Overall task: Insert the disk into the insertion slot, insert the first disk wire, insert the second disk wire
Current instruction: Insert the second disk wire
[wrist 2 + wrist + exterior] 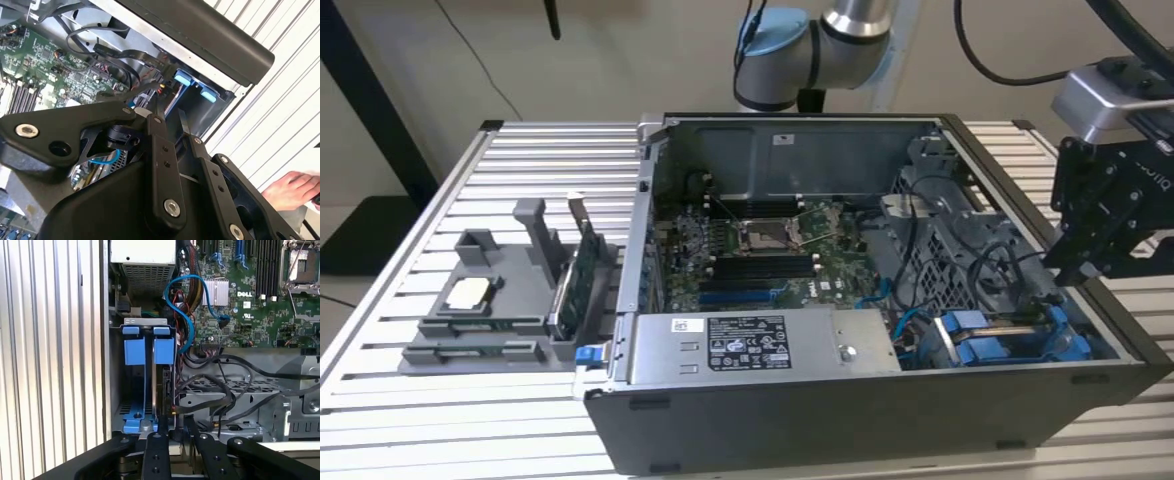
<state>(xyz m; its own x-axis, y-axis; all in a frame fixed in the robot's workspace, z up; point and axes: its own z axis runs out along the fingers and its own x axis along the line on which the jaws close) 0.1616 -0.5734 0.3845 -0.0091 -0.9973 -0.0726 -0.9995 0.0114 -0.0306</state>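
Your gripper (172, 429) just above the insertion slot (116, 395), exterior view's near right, disk (164, 390) on edge inside, you cannot tell its grip.

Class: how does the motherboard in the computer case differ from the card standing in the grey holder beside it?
Pose: the motherboard lies flat on the case floor; the card stands on edge. Place: the motherboard sits inside the case; the card is outside it, in the grey holder on the exterior view's left. Size: the motherboard is plainly larger than the card. Both are green circuit boards.
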